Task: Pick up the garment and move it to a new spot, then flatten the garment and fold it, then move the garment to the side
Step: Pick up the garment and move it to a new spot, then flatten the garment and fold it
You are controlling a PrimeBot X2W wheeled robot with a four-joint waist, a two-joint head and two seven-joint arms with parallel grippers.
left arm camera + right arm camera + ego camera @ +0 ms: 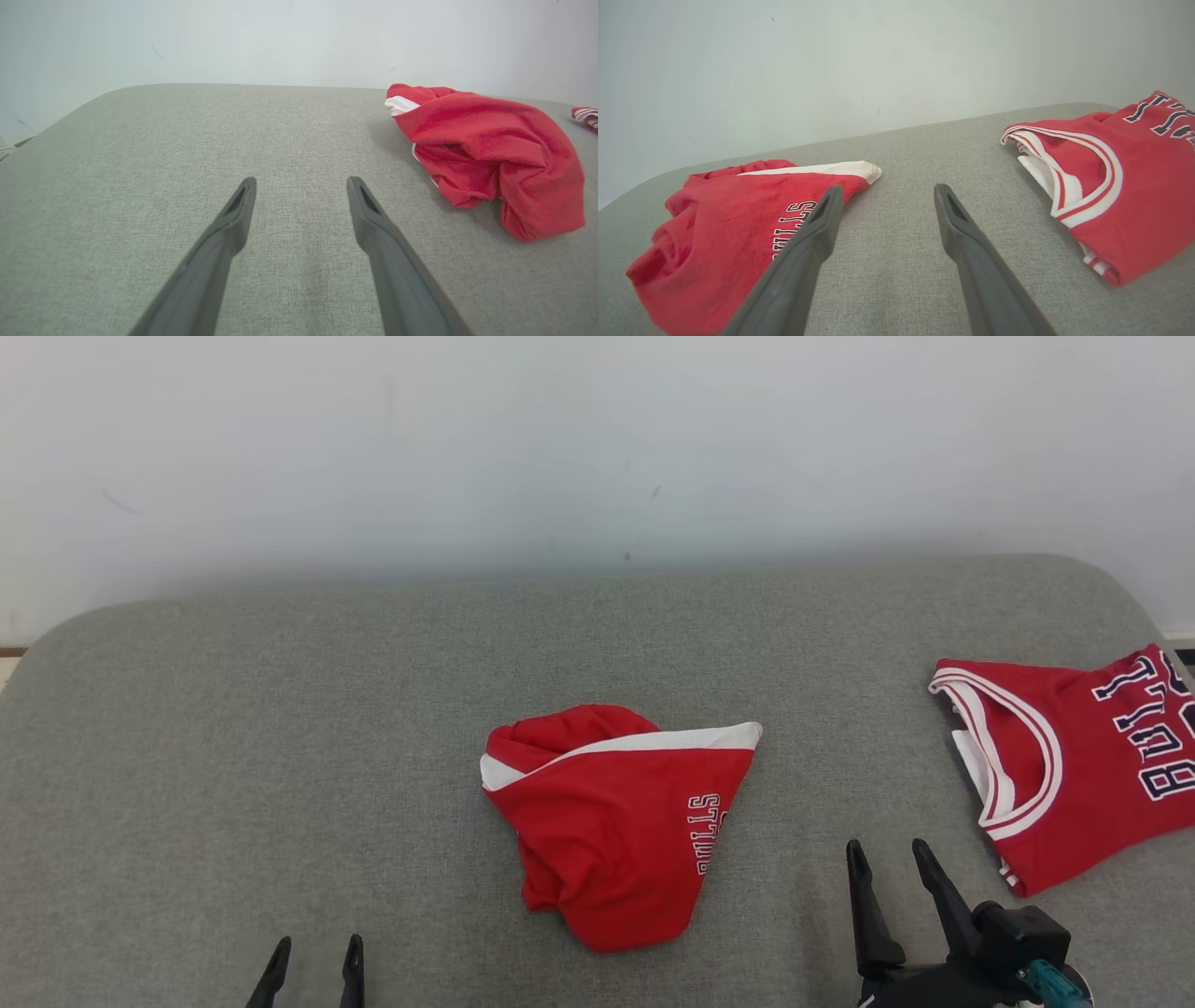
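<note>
- Red garment [616, 831] seen bunched up in middle of grey surface [280, 756]; white band along top edge, letters on 3 o'clock side.
- Left claw [318, 943] at 7 o'clock: spread wide, nothing held.
- Right claw [888, 847] at 5 o'clock: spread wide, nothing held, near garment.
- Second red jersey [1083, 765] laid at 3 o'clock, well apart.
- Step judged: garment to be spread flat.
- Ends of white band best pinched, one by each claw, then pulled apart toward 9 and 3.
- Cloth to be lifted a little first, so folds can drop out.
- Jersey not to be bumped.

On crumpled red garment [607, 840]: "BULLS", dark w/ white outline, reads sideways. On red jersey [1074, 775] at rt: "BULL", dark letters, rest cut off at pic edge.
</note>
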